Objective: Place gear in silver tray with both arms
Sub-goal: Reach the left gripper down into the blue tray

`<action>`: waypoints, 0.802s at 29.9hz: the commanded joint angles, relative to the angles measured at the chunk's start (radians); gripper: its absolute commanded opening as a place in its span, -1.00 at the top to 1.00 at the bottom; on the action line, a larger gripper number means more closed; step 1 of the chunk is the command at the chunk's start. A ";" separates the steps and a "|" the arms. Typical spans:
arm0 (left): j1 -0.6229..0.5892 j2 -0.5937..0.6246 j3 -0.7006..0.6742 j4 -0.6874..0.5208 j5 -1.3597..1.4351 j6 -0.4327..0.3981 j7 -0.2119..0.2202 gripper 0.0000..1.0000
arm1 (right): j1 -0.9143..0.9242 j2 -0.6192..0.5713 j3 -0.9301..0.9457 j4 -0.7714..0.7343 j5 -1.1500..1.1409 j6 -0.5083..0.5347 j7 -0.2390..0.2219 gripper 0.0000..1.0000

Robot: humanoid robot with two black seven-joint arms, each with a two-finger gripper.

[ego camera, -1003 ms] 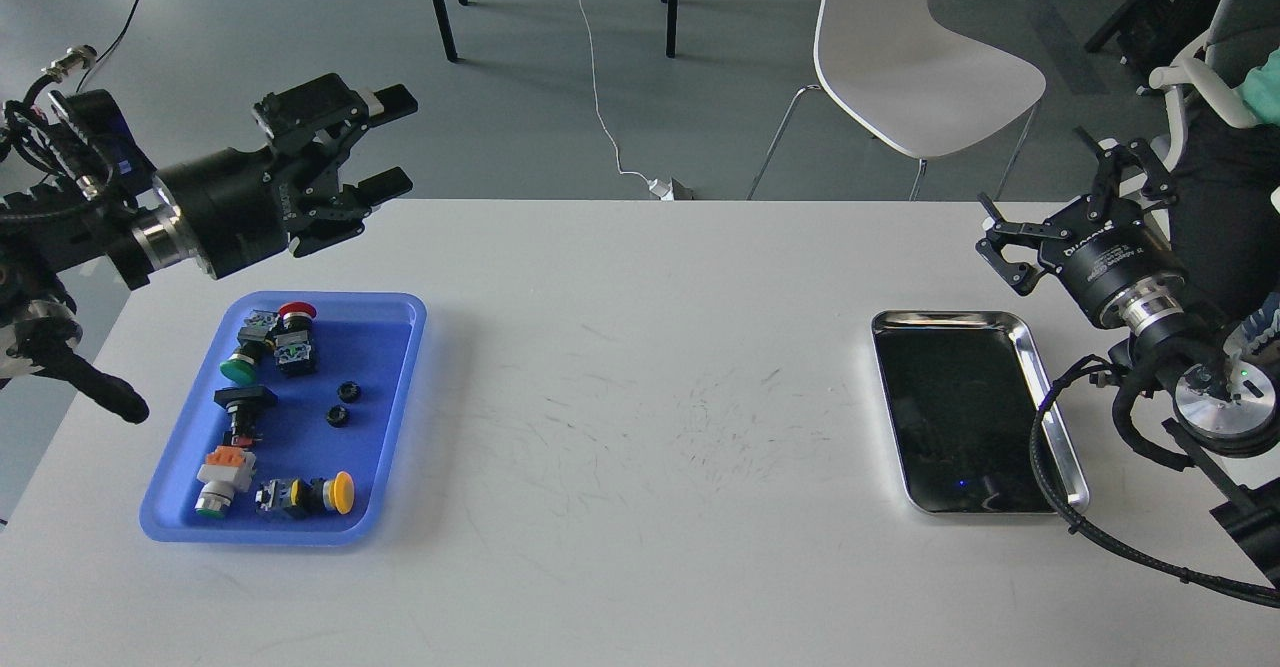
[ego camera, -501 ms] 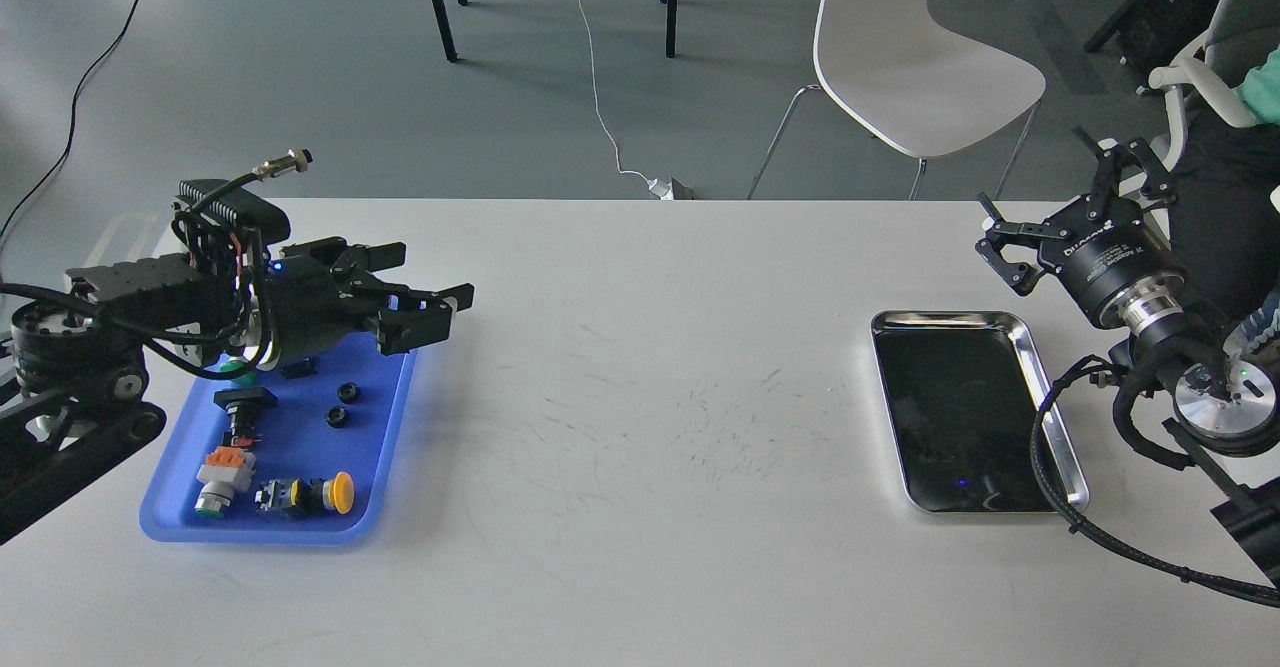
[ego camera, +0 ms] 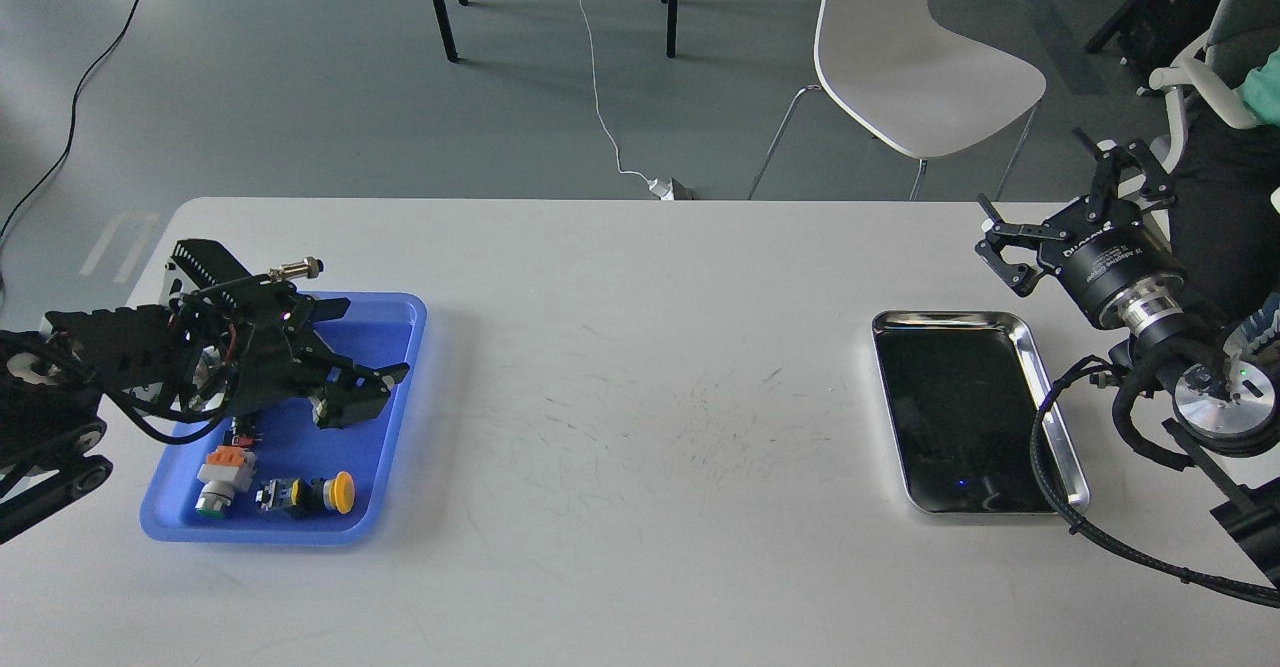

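Note:
The gear does not show; the spot in the blue tray [ego camera: 392,447] where small black parts lay is covered by my left gripper [ego camera: 368,394]. That gripper hangs low over the tray's middle, pointing right, and its fingers stand apart with nothing seen between them. The silver tray [ego camera: 945,318] lies at the right of the white table [ego camera: 640,447], its dark floor bare. My right gripper [ego camera: 1056,209] is held just beyond the silver tray's far right corner, claws spread open and holding nothing.
Push-button switches lie at the blue tray's near end, one with a yellow cap [ego camera: 342,492] and one orange and white [ego camera: 224,469]. A black cable [ego camera: 1050,467] from my right arm loops over the silver tray's right rim. A white chair [ego camera: 900,47] stands behind the table.
My left arm has swung down from above the table's far left corner to over the blue tray, now covering the two small black parts. The right arm has not moved.

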 commanded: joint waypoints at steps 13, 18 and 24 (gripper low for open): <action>-0.008 -0.026 0.017 0.076 0.016 -0.021 0.006 -0.93 | 0.000 0.005 0.000 -0.001 -0.020 -0.003 0.000 -0.98; -0.007 -0.052 0.035 0.108 0.026 -0.027 0.006 -0.91 | 0.001 0.008 -0.002 -0.003 -0.020 -0.003 0.000 -0.98; -0.008 -0.074 0.055 0.122 0.029 -0.027 0.007 -0.89 | 0.003 0.009 -0.002 -0.006 -0.020 -0.003 0.000 -0.98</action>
